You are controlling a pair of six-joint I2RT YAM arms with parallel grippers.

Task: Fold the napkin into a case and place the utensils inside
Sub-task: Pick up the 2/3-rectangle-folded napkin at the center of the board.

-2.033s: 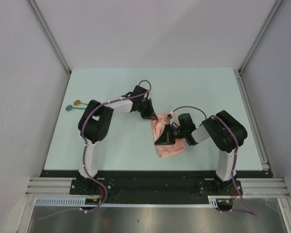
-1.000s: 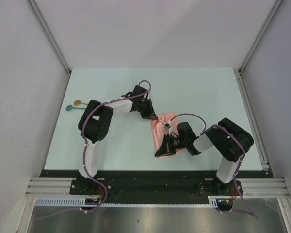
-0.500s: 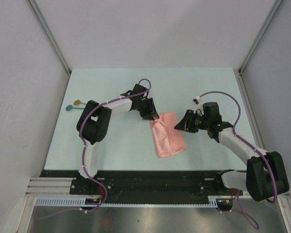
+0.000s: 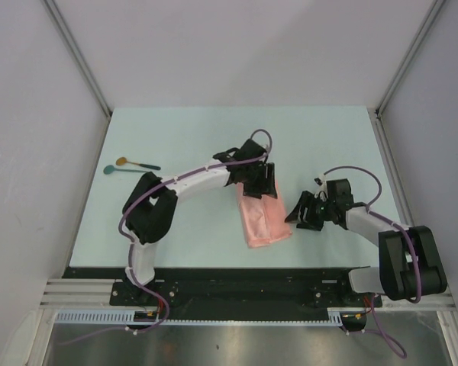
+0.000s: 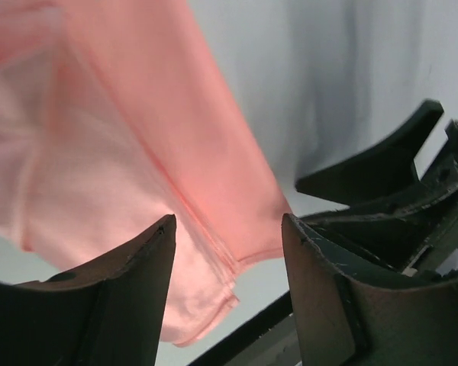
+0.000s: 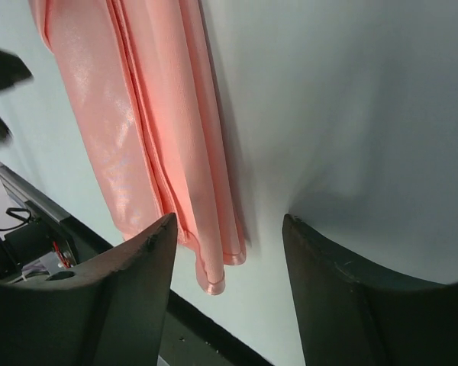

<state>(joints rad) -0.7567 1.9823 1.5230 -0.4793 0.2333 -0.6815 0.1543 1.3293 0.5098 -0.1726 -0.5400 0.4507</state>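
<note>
Left hand (image 4: 261, 183) gapes wide, holding nothing; right hand (image 4: 301, 213) likewise.

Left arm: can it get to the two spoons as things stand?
Probably yes. The left hand is open and empty over the far end of the napkin. The spoons lie on bare table on that arm's side, with nothing in between.

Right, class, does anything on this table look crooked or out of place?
The folded napkin lies at a slant, its layered edges uneven at the near end. The two spoons sit far to its left, not inside. Nothing spilled or damaged.
</note>
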